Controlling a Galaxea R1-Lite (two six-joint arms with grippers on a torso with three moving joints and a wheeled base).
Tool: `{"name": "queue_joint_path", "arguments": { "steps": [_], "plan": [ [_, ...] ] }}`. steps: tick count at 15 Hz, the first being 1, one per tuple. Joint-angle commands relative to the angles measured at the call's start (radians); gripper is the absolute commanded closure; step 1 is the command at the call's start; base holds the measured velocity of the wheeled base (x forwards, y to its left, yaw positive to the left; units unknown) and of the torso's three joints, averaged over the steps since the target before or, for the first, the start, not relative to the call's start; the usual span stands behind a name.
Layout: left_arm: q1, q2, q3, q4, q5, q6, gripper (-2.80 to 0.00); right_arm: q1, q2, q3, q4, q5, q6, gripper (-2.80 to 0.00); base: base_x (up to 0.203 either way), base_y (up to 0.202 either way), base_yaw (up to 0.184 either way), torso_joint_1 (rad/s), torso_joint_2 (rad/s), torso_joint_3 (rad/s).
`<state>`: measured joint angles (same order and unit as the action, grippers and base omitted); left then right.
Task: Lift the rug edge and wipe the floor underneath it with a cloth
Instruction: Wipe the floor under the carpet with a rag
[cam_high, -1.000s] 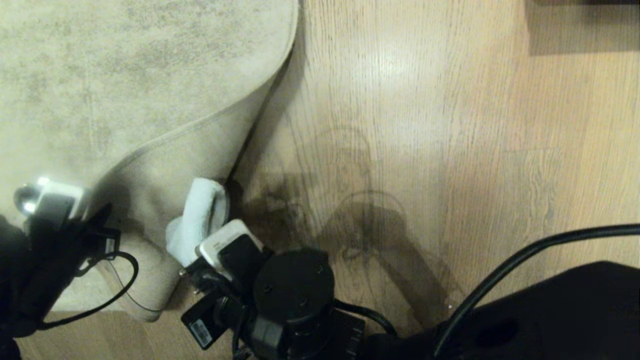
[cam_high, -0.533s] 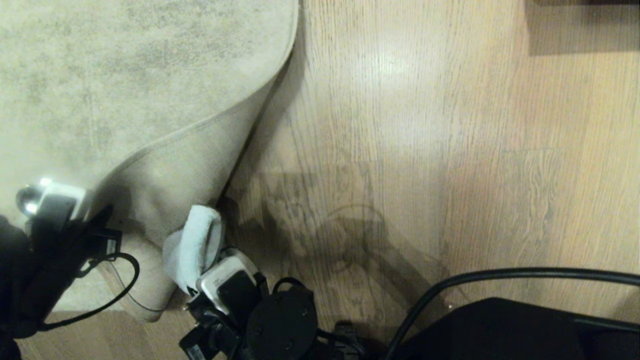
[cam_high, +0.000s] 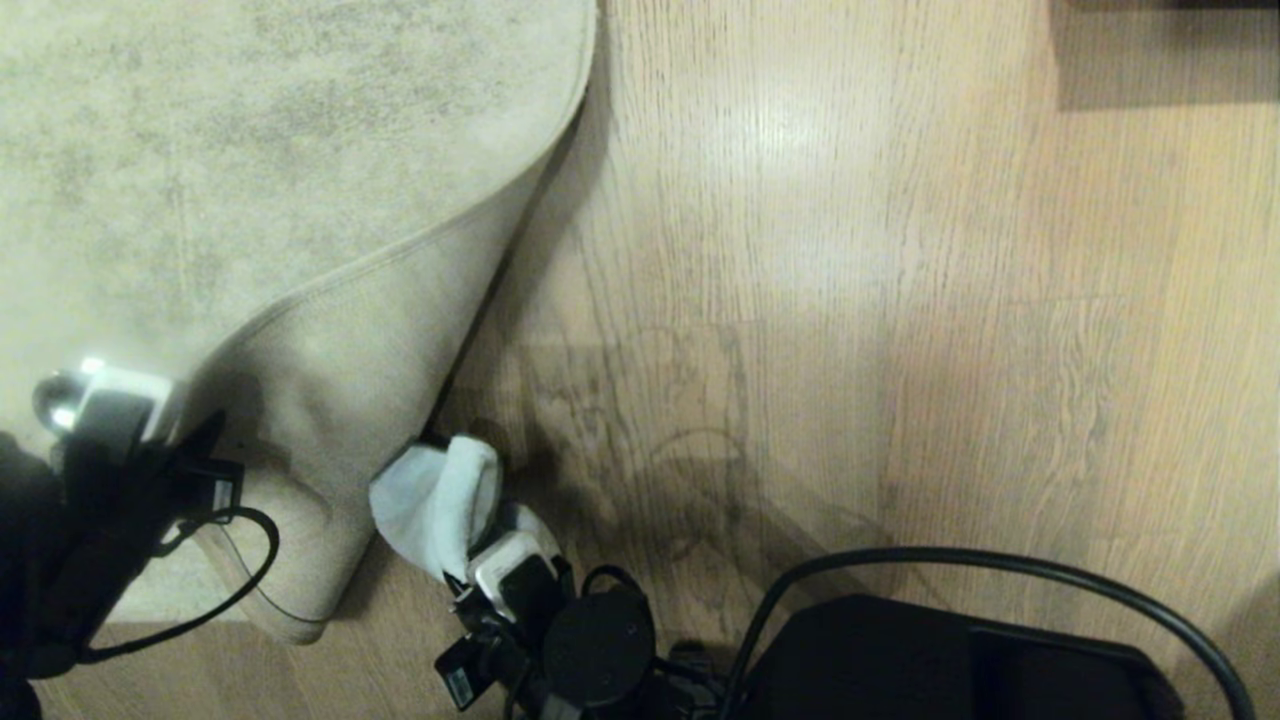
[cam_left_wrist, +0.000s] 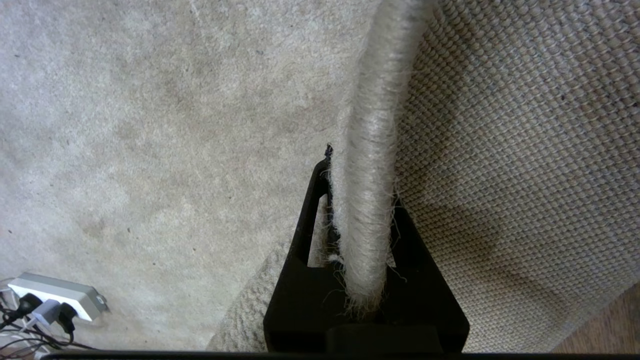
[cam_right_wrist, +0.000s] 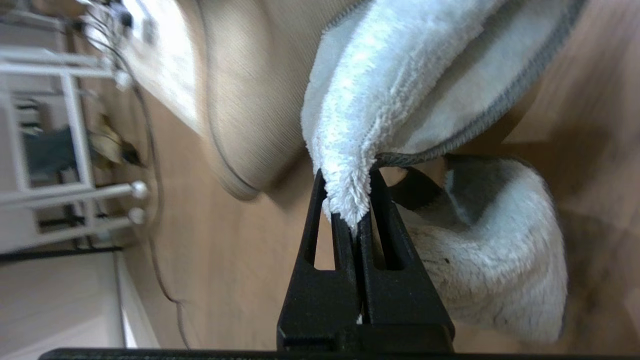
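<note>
Rug edge (cam_left_wrist: 367, 150) is clamped in the left tool (cam_left_wrist: 362, 220), jaws closed on the border; corner held up at 8 o'clock in the head view, pale underside showing. Cloth (cam_high: 440, 500) is pinched in the fully closed right tool (cam_right_wrist: 357, 220), held above the floor (cam_high: 850, 300) just at the lifted flap's lower edge, 6 o'clock. Step judged: moving the cloth beside the raised rug. Next move likely needs the cloth pressed flat and swept under the flap toward 10 o'clock, with the lift held.
</note>
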<state>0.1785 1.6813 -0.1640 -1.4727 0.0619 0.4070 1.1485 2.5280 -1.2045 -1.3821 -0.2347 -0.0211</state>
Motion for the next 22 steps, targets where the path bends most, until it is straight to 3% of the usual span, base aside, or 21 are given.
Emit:
{"name": "queue_joint_path", "arguments": {
  "steps": [1,11,17,22],
  "plan": [
    [0.001,0.002,0.0,-0.008,-0.001,0.003,0.0,-0.027,0.041,0.0,-0.009,-0.002,-0.002,0.0,0.0,0.0,0.0,0.0,0.0,0.0],
    [-0.002,-0.002,0.026,-0.009,-0.002,0.004,0.0,-0.195,-0.038,0.071,-0.02,-0.005,-0.061,0.0,0.0,0.0,0.0,0.0,0.0,0.0],
    [-0.002,-0.002,0.024,-0.011,-0.005,0.003,0.0,-0.298,-0.224,0.211,-0.013,-0.003,-0.089,0.0,0.0,0.0,0.0,0.0,0.0,0.0],
    [-0.002,-0.005,0.024,-0.011,-0.004,0.001,0.0,-0.331,-0.438,0.407,-0.002,-0.001,-0.126,0.0,0.0,0.0,0.0,0.0,0.0,0.0]
  ]
}}
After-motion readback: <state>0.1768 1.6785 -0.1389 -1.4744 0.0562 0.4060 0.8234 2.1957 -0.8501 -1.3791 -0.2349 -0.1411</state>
